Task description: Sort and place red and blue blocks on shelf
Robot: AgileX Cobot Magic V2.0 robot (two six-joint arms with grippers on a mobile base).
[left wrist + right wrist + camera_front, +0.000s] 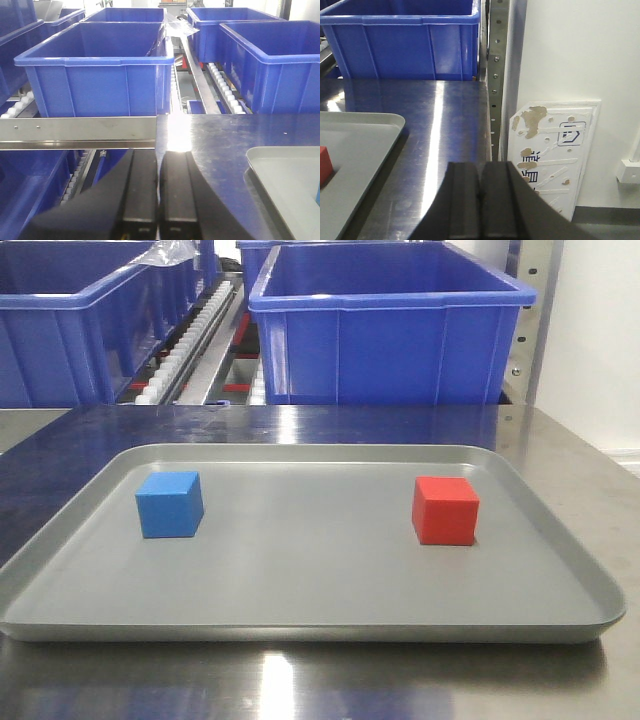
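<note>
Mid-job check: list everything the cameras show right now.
blue block: one, blue, left side of tray
red block: one, red, right side of tray
tray: one, grey, on table
table: one, steel, in front of shelf
shelf: one, steel rail and rollers, behind table
bins: several, blue, on shelf
wall panel: one, white, scuffed, beside shelf post
left end effector: one, black, shut, empty
right end effector: one, black, shut, empty

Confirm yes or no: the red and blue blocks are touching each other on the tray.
No, the red block sits apart from the blue block, with bare grey tray between them.
</note>
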